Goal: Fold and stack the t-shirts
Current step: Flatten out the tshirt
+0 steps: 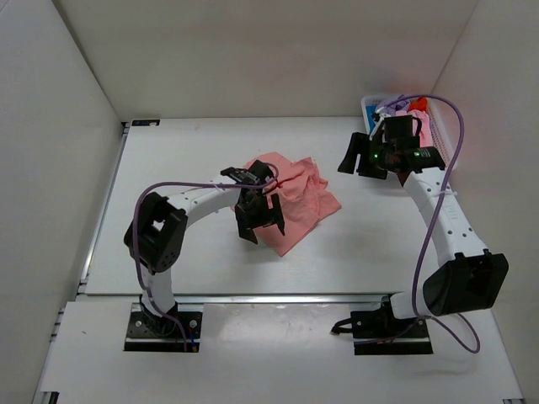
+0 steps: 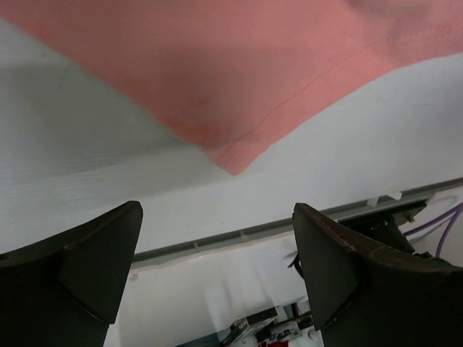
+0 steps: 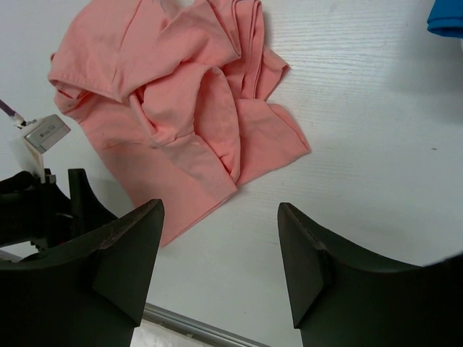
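Left gripper (image 1: pixel 260 227), jaws apart and empty, hovers over the near corner of the crumpled salmon shirt (image 1: pixel 301 199) at table centre, probably to grab it. Right gripper (image 3: pixel 221 205), likewise unclenched and empty, hangs beside the far-right basket (image 1: pixel 368 104).

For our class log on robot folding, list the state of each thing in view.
salmon-pink t-shirt: crumpled, unfolded, lying on table.
left gripper: open, empty, at the shirt's near edge.
right gripper: open, empty.
white basket: holding other shirts.
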Tool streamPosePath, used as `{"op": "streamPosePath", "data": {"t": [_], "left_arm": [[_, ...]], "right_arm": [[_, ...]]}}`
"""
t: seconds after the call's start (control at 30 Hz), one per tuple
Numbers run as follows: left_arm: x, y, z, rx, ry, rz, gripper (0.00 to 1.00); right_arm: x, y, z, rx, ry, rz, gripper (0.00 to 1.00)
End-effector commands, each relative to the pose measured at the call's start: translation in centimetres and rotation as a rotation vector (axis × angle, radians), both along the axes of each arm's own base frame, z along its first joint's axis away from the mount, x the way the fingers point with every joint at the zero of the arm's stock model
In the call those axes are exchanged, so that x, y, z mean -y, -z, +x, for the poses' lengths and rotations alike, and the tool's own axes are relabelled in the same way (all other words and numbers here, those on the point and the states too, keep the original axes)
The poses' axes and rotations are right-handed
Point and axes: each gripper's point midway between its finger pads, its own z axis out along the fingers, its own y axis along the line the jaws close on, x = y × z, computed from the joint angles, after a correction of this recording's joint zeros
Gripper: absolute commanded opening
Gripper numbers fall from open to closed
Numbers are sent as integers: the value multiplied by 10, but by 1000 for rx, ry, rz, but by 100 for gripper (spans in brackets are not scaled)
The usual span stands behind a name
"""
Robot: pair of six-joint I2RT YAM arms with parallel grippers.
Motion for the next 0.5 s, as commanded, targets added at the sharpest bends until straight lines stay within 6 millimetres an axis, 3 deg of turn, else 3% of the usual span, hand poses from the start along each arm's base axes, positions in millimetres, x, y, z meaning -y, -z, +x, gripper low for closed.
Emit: {"op": "streamPosePath", "data": {"t": [0.0,0.13,0.2,0.47], "left_arm": [[13,-5,17,83,-63,30,96],[21,-2,30,159,-70,93,94],[31,4,35,182,-31,133,87],[33,40,19,127,67,273,89]], "right_arm": [[-7,-20,-3,78,-16,11,61],[-5,-18,-8,75,-16,-2,61],[-4,-17,-13,73,-16,-8,61],[16,-18,-20,81,18,-11,60]]}}
